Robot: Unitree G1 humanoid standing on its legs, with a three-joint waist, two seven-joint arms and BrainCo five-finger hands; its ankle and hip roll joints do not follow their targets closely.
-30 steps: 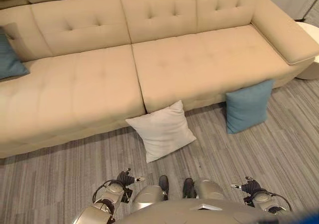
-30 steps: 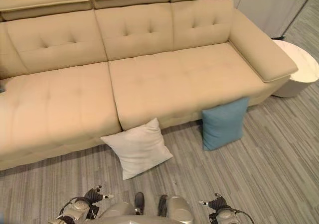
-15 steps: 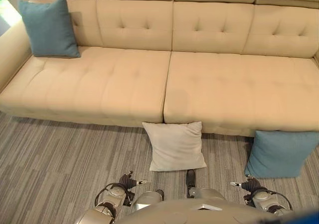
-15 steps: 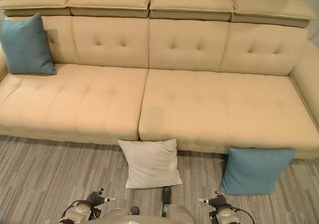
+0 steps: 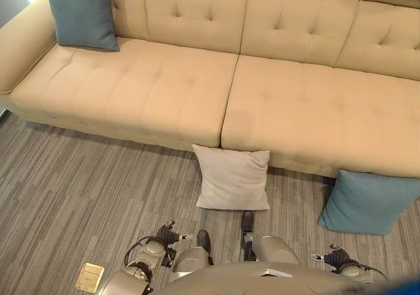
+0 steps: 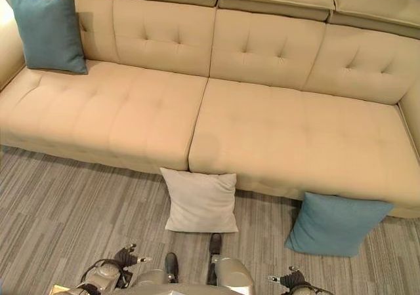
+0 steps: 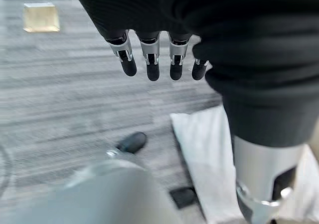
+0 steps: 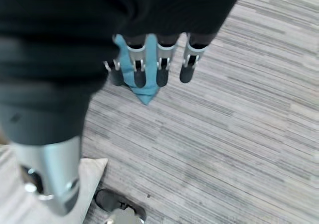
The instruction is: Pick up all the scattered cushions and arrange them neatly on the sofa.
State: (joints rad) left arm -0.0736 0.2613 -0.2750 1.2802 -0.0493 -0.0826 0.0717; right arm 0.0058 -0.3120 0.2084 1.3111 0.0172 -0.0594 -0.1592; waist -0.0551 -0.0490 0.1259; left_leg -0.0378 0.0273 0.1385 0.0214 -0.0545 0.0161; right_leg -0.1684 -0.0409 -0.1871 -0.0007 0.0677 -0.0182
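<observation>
While both cushions [image 6: 201,200] lean on sofa's front edge [image 6: 118,157], grey floor [image 6: 59,203] spreads.

Ahead of both my hands, the sofa [image 6: 131,111] is showing a matt beige cloth, smooth and padded, dimpled by tufting. The white cushion [image 6: 201,200] lying just past my left hand [image 5: 167,235] is looking like soft matt cloth, slightly creased. The teal floor cushion [image 6: 333,224] beyond my right hand [image 5: 336,257] is wearing a matt woven fabric, as is the teal sofa cushion [image 6: 47,31] far off to my left. Under my hands the floor [image 5: 79,203] is showing a grey, streaked, low-sheen surface. My fingers [image 7: 152,59] are gleaming as silver metal with matt dark tips, beside a matt dark ribbed cover. A small tan tile [image 5: 89,277] by my left hand is shining faintly.
</observation>
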